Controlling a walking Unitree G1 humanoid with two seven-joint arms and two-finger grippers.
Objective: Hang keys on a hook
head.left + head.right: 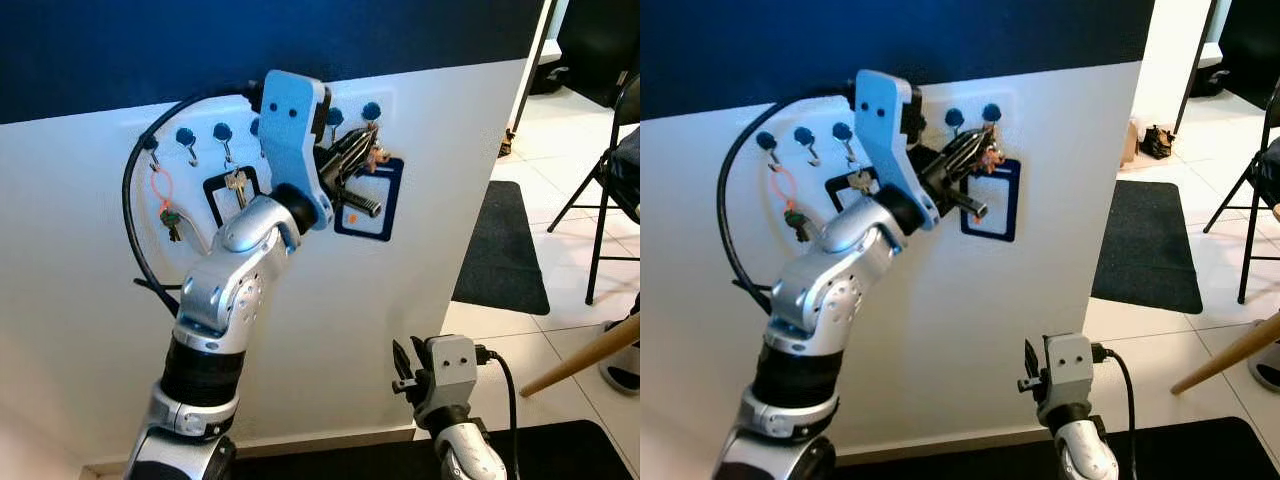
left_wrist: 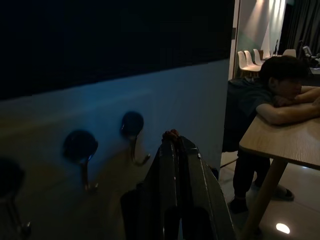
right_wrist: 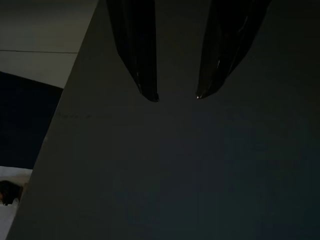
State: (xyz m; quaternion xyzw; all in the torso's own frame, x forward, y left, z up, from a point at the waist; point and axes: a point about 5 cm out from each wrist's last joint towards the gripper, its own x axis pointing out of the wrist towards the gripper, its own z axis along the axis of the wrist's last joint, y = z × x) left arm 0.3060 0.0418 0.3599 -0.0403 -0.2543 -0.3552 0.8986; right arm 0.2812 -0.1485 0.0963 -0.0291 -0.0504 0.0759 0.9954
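A row of blue-knobbed hooks point(image 1: 222, 131) runs along the white wall panel. My left gripper point(image 1: 366, 140) is raised to the two rightmost hooks point(image 1: 371, 110) and is shut on a bunch of keys point(image 1: 374, 154). A dark blue frame tag point(image 1: 385, 205) hangs below the bunch against the wall. I cannot tell whether the key ring is over a hook. In the left wrist view the fingers point(image 2: 175, 165) are pressed together, with a small reddish bit at their tips. My right gripper point(image 3: 175, 97) hangs low by the wall with its fingers apart and nothing between them.
An orange ring with a green key point(image 1: 165, 205) hangs on a left hook, and silver keys with a black frame tag point(image 1: 236, 185) hang further along. On the right are a black mat point(image 1: 505, 250), a folding chair point(image 1: 615, 190) and a wooden leg point(image 1: 585, 358). A person point(image 2: 280, 90) leans on a table.
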